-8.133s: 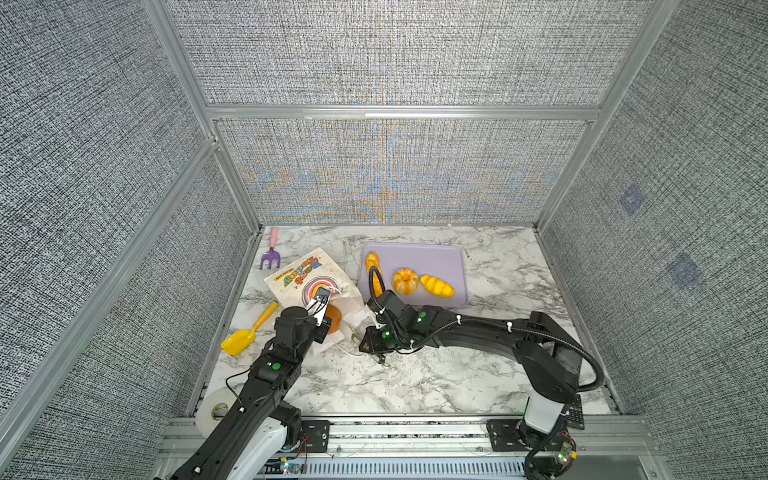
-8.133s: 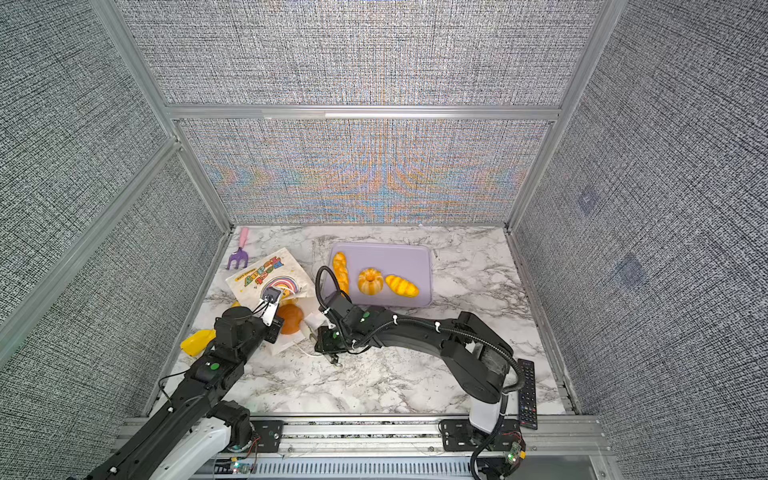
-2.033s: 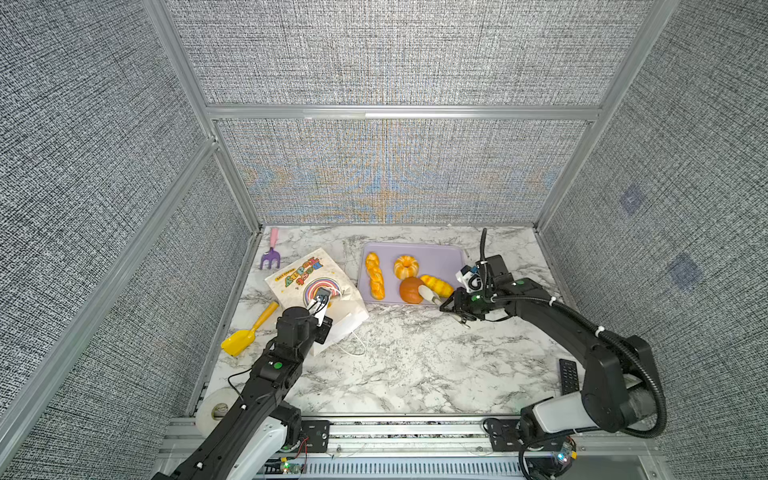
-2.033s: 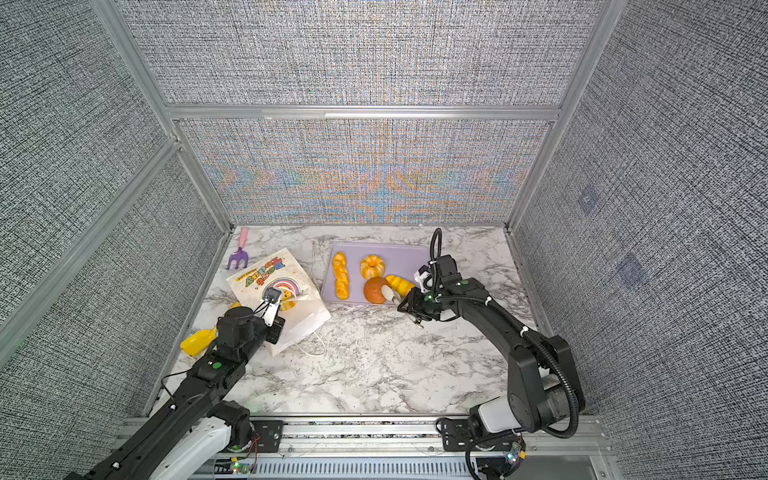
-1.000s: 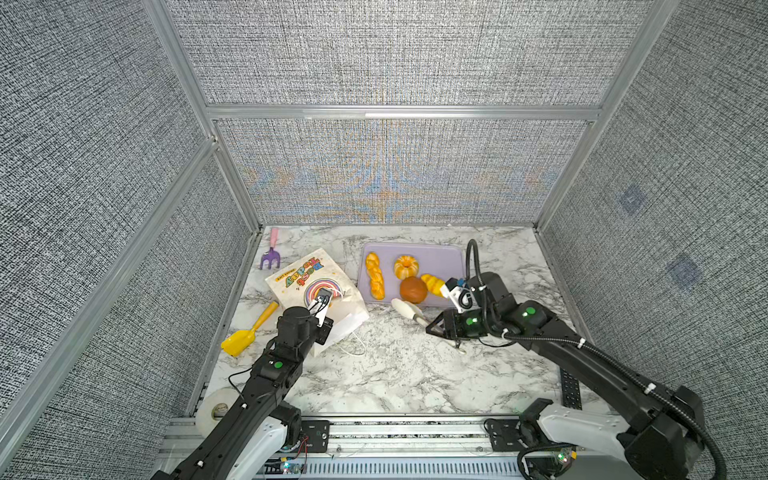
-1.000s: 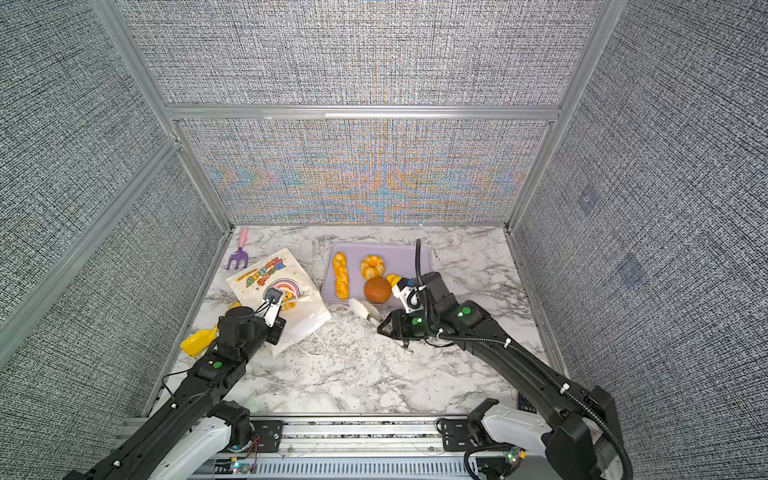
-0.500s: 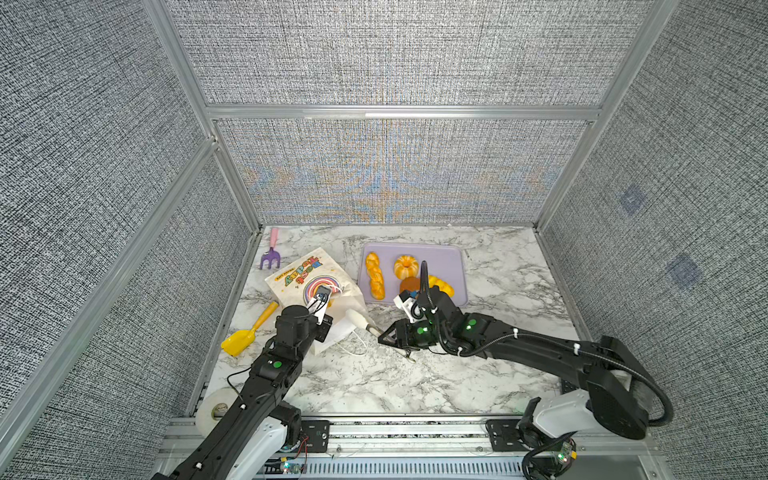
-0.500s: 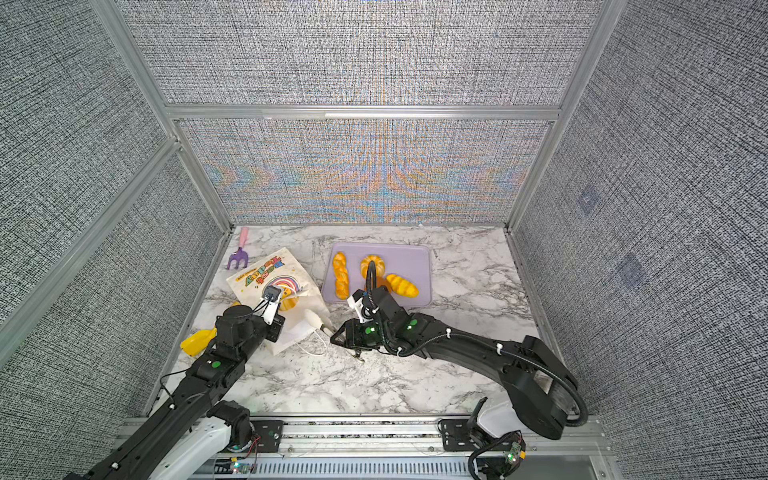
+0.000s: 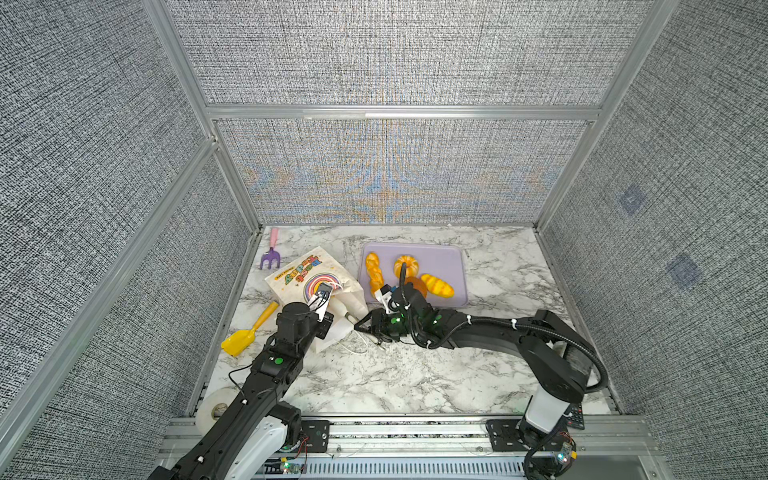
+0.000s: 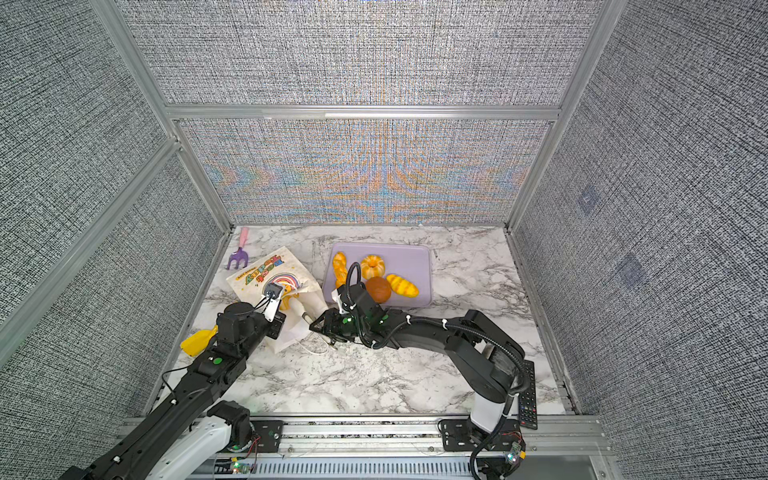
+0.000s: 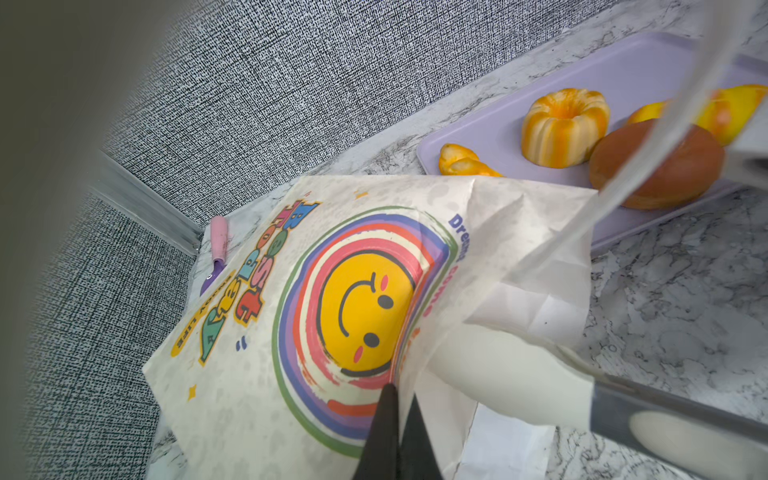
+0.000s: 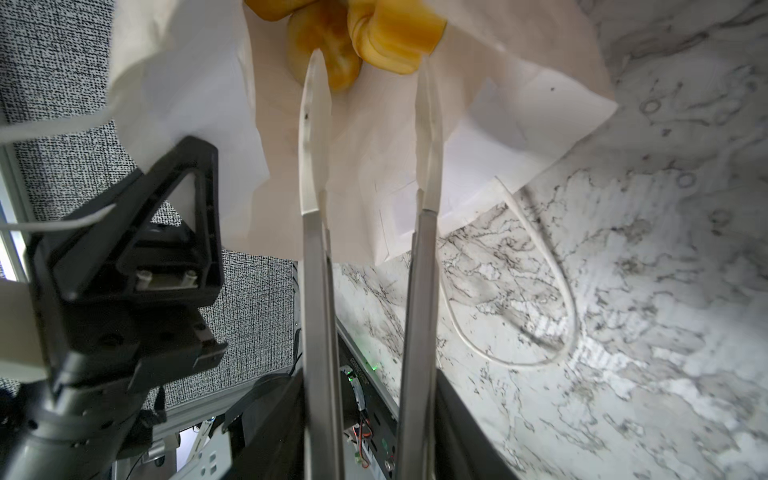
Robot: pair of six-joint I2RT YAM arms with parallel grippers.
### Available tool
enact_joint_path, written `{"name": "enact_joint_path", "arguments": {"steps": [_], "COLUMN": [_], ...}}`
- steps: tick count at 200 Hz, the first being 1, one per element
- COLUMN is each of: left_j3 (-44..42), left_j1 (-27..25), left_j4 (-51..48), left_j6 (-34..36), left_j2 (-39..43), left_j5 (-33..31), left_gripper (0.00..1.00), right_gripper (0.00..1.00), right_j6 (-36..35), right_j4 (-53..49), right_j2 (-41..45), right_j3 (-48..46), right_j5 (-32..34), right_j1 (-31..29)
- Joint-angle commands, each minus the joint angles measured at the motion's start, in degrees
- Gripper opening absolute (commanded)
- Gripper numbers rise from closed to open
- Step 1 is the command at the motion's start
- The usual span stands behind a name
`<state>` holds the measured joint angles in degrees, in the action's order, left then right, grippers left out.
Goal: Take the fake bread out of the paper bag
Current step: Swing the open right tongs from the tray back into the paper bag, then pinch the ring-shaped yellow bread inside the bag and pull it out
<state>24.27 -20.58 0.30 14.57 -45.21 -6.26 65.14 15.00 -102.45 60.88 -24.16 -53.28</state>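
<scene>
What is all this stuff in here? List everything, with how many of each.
paper bag: one, cream-white with rainbow smiley, lying left of the tray.
tray: one, lilac, far middle of table.
braided stick: one, golden, tray's left side.
fluted ring bun: one, orange, on tray.
round bun: one, brown, tray's near edge.
striped loaf: one, yellow-orange, on tray.
breads in the bag: at least two, golden, inside bag's mouth.
shovel: one, yellow, left of bag.
rake: one, purple with pink handle, far left corner.
tape roll: one, white, front left edge.
remote: one, black, front right.
table: one, white marble, booth floor.
left claw: one, black, shut on the paper bag's edge.
right claw: one, black, holding grey tongs with pale tips, open at bag's mouth.
</scene>
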Motion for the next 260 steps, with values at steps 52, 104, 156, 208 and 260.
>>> {"name": "enact_joint_path", "arguments": {"steps": [52,104,156,208,260], "left_j3": [-0.61,-0.98,-0.96,-1.16,-1.08], "left_j1": [0.03,0.06,0.07,0.04,0.03], "left_j4": [1.57,1.55,1.85,1.62,1.99], "left_j6": [0.26,0.75,0.64,0.46,0.45], "left_j2": [-0.06,0.15,-0.71,-0.40,-0.58], "left_j5": [0.63,1.47,2.55,2.42,1.67], "left_gripper": [0.00,0.00,0.00,0.00,0.00], "right_gripper": [0.44,0.44,0.41,0.10,0.00], "right_j6": [-2.30,-4.05,-6.08,-6.07,-8.03], "right_j4": [-7.26,-13.42,-26.31,-27.48,-28.22], "right_j2": [-7.87,-11.95,-18.09,-18.30,-11.89], "right_j3": [10.51,17.52,26.60,28.48,25.49], "right_j5": [1.44,2.10,8.03,8.82,7.39], "right_j1": [0.42,0.97,0.24,-0.07,-0.24]}}
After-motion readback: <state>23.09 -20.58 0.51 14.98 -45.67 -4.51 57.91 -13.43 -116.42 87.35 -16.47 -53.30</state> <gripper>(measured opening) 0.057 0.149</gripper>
